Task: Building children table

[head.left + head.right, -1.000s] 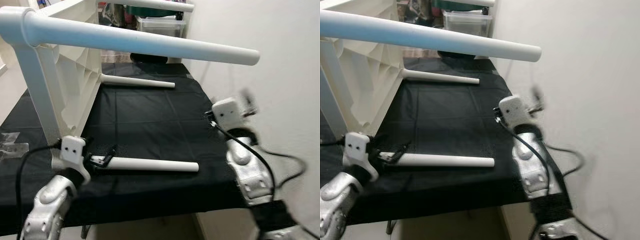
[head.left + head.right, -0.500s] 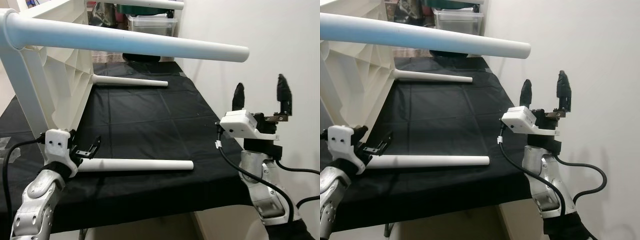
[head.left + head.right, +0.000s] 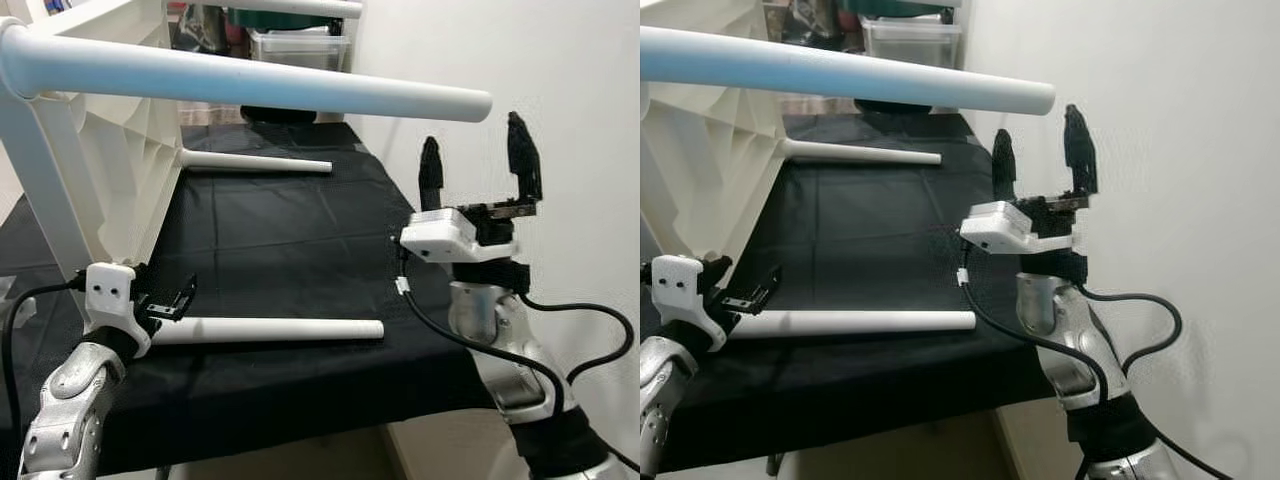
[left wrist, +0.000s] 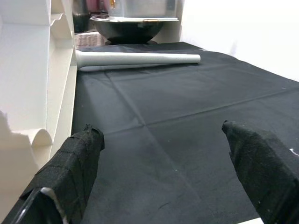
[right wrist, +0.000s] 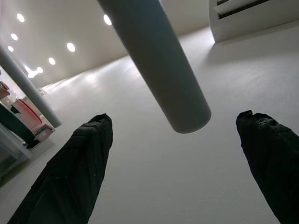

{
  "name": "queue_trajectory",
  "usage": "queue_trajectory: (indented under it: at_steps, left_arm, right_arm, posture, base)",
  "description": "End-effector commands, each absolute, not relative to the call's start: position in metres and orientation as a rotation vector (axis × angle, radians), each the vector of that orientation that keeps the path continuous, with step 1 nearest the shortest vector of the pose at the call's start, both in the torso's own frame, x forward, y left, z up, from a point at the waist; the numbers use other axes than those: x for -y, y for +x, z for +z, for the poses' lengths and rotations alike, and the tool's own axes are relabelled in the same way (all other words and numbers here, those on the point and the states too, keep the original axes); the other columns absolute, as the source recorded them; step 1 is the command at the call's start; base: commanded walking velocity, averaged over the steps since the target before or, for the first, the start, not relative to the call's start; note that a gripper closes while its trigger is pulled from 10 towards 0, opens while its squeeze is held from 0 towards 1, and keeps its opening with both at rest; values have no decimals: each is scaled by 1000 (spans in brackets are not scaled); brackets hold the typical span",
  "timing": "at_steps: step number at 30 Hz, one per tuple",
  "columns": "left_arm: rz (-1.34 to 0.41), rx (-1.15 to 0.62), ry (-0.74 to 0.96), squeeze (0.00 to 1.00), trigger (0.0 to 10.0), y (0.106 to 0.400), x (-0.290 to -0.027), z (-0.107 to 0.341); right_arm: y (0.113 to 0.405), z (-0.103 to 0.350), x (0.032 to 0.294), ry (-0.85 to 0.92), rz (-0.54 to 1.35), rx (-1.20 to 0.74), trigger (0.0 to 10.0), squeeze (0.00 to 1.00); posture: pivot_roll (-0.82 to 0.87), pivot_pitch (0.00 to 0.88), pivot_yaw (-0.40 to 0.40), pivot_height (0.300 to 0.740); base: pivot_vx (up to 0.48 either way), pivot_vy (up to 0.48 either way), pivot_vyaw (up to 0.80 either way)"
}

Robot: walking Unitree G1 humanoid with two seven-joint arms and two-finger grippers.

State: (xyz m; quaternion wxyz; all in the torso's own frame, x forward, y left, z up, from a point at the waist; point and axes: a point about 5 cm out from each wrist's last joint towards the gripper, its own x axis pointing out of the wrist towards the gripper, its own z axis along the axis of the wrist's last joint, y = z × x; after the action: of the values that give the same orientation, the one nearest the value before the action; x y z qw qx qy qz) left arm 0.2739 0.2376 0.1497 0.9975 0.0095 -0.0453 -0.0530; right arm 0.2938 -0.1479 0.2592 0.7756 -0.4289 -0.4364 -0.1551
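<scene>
Right pincer at right of frame points up, fingers wide apart and empty, under the tip of the white tubular table leg, likely to steady it. Left pincer, lower left, gapes empty by the table's lower white leg on the black-draped counter.

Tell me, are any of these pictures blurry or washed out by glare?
Eye views: sharp, evenly lit, right gripper crisp. Left wrist view: black cloth clear, near fingers slightly soft. Right wrist view: looks up past the table leg at bright ceiling spotlights; fingers dark.

White table tipped sideways
</scene>
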Motion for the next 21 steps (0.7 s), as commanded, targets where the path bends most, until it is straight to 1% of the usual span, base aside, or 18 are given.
queue_trajectory:
  at_steps: [1, 6, 10, 16, 21]
  left_arm:
    - [-75, 98, 49, 0, 10000, 274, -246, 153]
    - [-69, 100, 56, 0, 10000, 274, -250, 155]
    - [-67, 95, 59, 0, 10000, 274, -251, 153]
    - [-70, 88, 60, 0, 10000, 276, -250, 151]
    - [-73, 85, 59, 0, 10000, 277, -248, 151]
  right_arm:
    - [296, 259, 145, -942, -316, 949, 10000, 0]
    - [298, 262, 143, -961, -298, 959, 10000, 0]
    - [300, 272, 143, -977, -304, 1008, 10000, 0]
    - [301, 285, 142, -1000, -303, 1067, 10000, 0]
    - [301, 287, 139, -1004, -292, 1077, 10000, 0]
  posture:
    - [50, 0, -105, 740]
    - [49, 0, -104, 740]
    - [40, 0, -97, 740]
    - [35, 0, -95, 740]
    - [31, 0, -97, 740]
  base:
    - [0, 0, 0]
    - [0, 0, 0]
    - [0, 0, 0]
    - [0, 0, 0]
    - [0, 0, 0]
